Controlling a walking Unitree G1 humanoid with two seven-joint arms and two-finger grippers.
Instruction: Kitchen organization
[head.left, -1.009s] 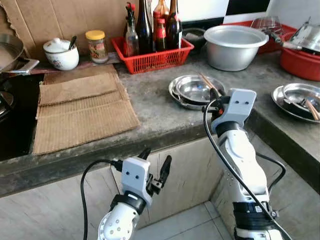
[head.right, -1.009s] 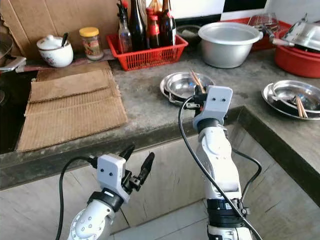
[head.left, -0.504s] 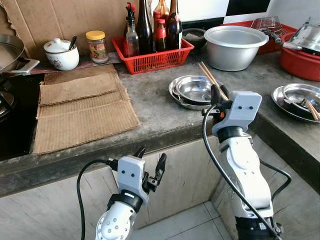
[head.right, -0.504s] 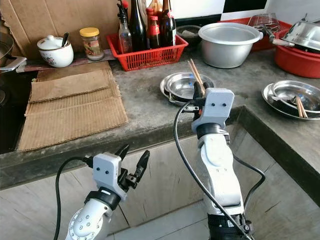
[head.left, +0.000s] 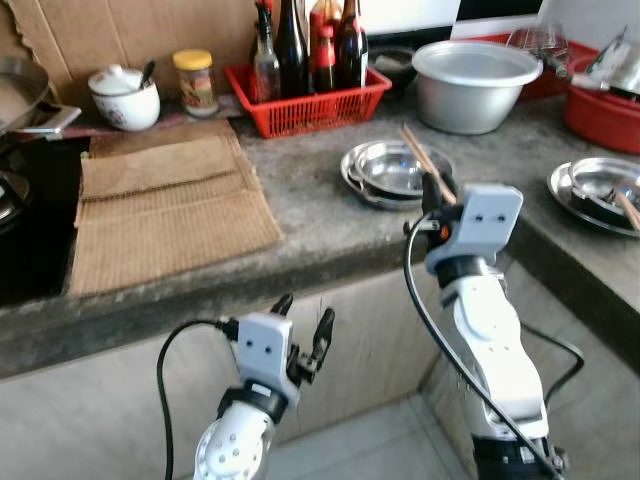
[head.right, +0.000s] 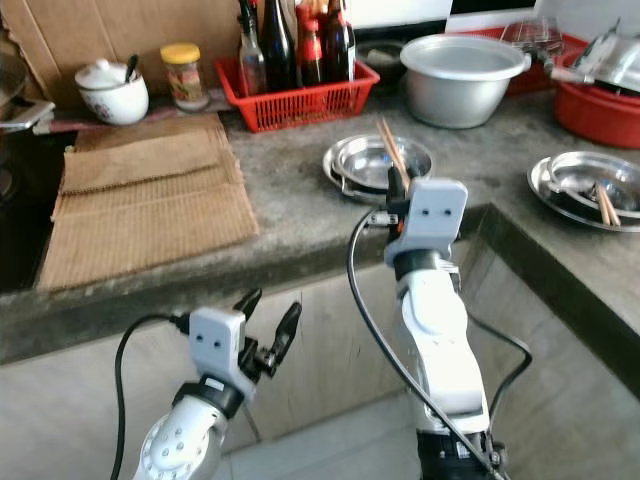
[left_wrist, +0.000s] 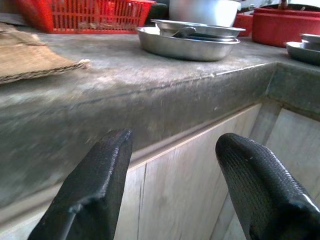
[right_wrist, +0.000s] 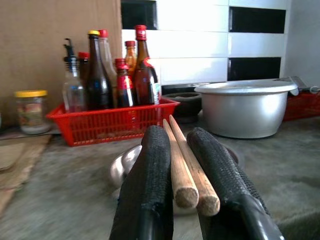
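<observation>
Two chopsticks (right_wrist: 187, 165) pinched by right end effector (right_wrist: 190, 200) — above counter edge (head.left: 330, 270).

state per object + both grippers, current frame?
right gripper: shut on chopsticks, raised over the counter edge
chopsticks: held, tilted up above the steel dishes
left gripper: open, in front of the counter
steel dishes: stacked
red basket: holds upright bottles
jar: lid on
big pot: upright, uncovered
</observation>
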